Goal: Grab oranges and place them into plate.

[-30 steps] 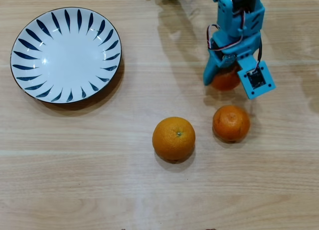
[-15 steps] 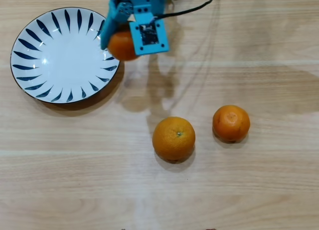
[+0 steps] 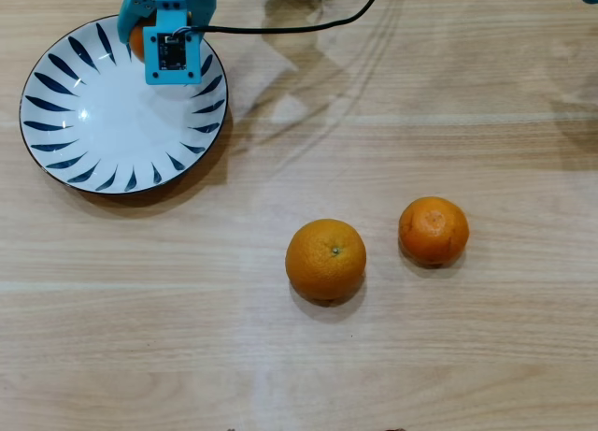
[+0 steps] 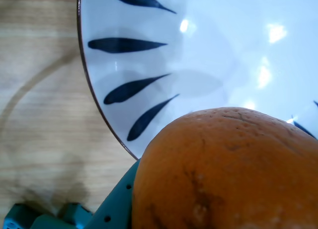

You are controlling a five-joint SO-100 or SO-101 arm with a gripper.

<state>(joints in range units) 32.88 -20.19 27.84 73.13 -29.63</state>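
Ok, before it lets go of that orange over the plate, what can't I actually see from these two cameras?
- Held small orange fruit: overhead, the blue gripper and its camera module cover nearly all of it.
- Height above the white plate with blue strokes: neither view shows contact or a gap.
- Gripper fingers: wrist view is partly filled by the orange; grip unseen.
- Two table oranges: outside the wrist view.
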